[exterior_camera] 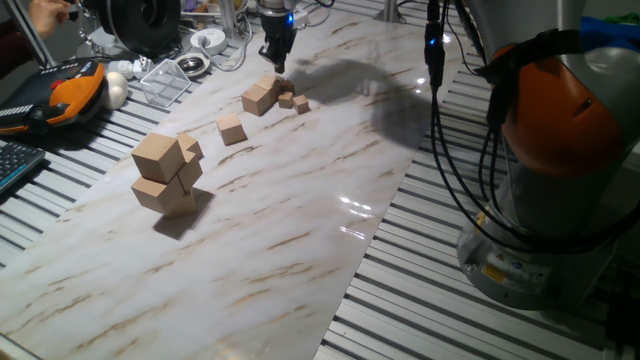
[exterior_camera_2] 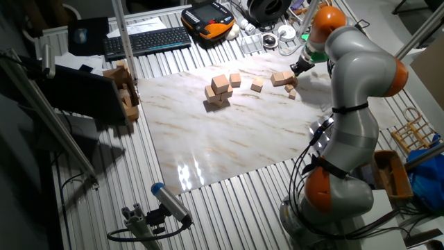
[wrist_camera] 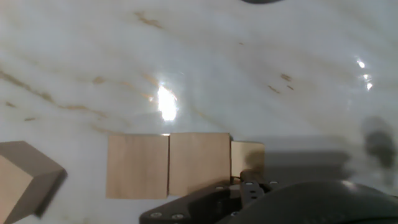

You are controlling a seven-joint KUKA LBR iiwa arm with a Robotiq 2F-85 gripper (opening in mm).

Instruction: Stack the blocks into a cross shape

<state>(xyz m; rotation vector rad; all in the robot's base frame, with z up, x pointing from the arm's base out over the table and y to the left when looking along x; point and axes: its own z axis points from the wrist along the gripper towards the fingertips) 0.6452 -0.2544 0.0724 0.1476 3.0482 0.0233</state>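
Two mid-size tan blocks [wrist_camera: 168, 165] lie side by side, touching, on the marble tabletop [exterior_camera: 300, 200]; in the hand view a smaller cube [wrist_camera: 247, 157] touches their right end. In one fixed view this pair [exterior_camera: 262, 95] sits at the far end w/ tiny cubes [exterior_camera: 295, 101] just beside. Another mid block [exterior_camera: 231, 129] lies alone, nearer. Bigger cubes [exterior_camera: 165, 172] are stacked further along. Gripper [exterior_camera: 277, 62] hangs just above the pair, empty; jaws fully shut. No legible writing anywhere; keyboard [exterior_camera_2: 147, 40] & orange pendant [exterior_camera_2: 208, 17] off the mat.
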